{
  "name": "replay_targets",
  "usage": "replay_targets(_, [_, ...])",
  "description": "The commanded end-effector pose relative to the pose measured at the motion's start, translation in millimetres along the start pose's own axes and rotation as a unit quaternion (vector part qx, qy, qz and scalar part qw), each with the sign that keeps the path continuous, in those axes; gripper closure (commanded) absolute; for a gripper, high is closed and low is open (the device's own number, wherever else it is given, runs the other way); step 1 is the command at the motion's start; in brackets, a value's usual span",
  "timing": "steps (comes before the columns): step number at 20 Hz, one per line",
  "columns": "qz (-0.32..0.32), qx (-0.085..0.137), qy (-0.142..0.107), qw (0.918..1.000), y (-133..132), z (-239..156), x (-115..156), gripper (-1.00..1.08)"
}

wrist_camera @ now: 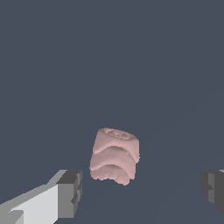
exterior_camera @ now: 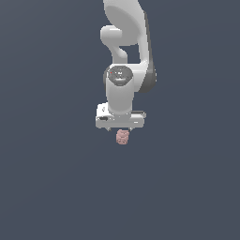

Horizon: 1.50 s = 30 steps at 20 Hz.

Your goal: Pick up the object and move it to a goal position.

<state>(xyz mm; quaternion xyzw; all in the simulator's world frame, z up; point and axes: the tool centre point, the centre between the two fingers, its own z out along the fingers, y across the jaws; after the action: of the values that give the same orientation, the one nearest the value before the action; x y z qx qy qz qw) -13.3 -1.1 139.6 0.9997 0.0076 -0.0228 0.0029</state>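
Observation:
The object (exterior_camera: 123, 137) is a small dusty-pink ribbed lump on the dark grey floor, directly under the white hand in the exterior view. In the wrist view the object (wrist_camera: 114, 155) lies beyond and between the two fingers, nearer the one finger (wrist_camera: 70, 193) than the other (wrist_camera: 213, 190). My gripper (wrist_camera: 141, 191) is open wide and empty, with clear gaps between both fingers and the object. In the exterior view the gripper (exterior_camera: 121, 127) points straight down just above the object, and its fingertips just show below the hand.
The white arm (exterior_camera: 126, 51) rises from the hand toward the top of the exterior view. The plain dark grey floor (exterior_camera: 56, 178) surrounds the object. No goal marker shows.

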Motion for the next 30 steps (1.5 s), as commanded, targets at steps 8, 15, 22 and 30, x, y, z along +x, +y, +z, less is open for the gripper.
replay_targets(8, [-0.005,0.007,0.018,0.9998,-12.3,-11.3,10.2,-0.92])
replay_targets(15, [-0.008,0.009,0.023,0.9997,-16.1,-15.6,13.5,-0.92])
replay_targets(22, [0.019,0.009,0.023,0.9995,-16.7,0.3,6.8,-0.92])
replay_targets(30, [0.08,0.007,0.022,0.9965,-16.9,35.3,-10.9,-0.92])
